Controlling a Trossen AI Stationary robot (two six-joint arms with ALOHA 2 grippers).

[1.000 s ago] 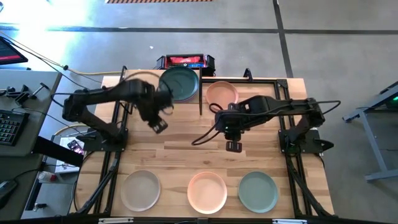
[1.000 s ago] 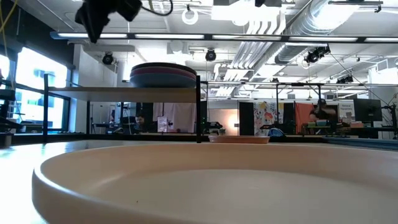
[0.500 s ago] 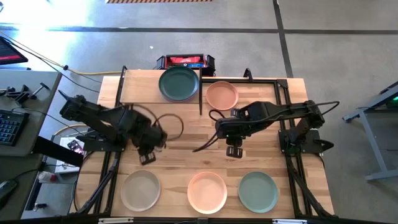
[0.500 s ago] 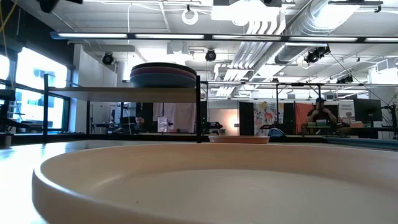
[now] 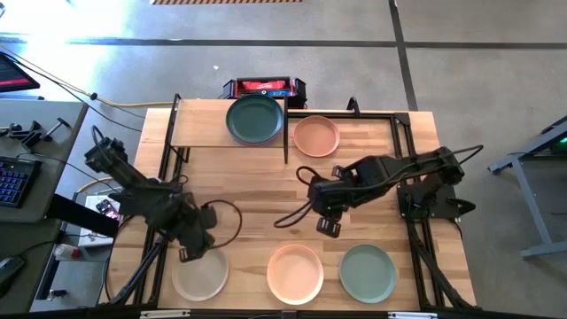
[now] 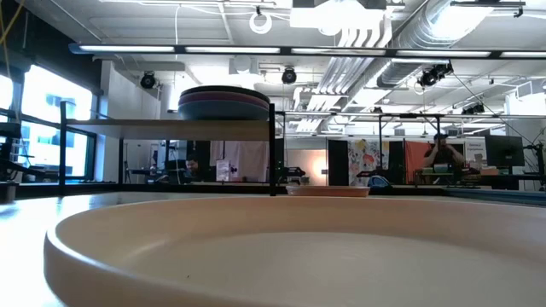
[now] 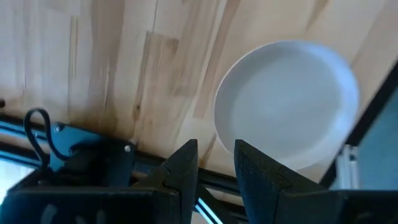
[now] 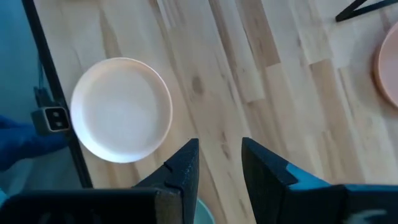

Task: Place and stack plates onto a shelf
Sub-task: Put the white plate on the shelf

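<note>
1. Across the whole scene lies the large slatted light-wood tabletop (image 5: 266, 199), with both dark arms over it.
2. At the table's far edge stands the flat rectangular light-wood shelf on a thin black metal frame (image 5: 199, 133); the low view shows its board (image 6: 162, 129) raised above the table.
3. On the shelf's right end sits a stack of round matte plates topped by a dark teal plate (image 5: 254, 120); from the side the stack (image 6: 223, 104) shows purple and pink layers beneath.
4. Just right of the shelf, on the table, lies a round peach plate (image 5: 316, 136).
5. Along the near edge sit three plates well apart: a beige plate (image 5: 202, 271), a pale pink plate (image 5: 295, 273) and a sage green plate (image 5: 367, 272).
6. The left gripper (image 5: 189, 254) hangs above the beige plate's far-left rim, fingers slightly apart (image 7: 214, 171), holding nothing.
7. The right gripper (image 5: 327, 227) hovers over bare wood beyond the pink and green plates, fingers slightly apart (image 8: 219, 168), empty.
</note>
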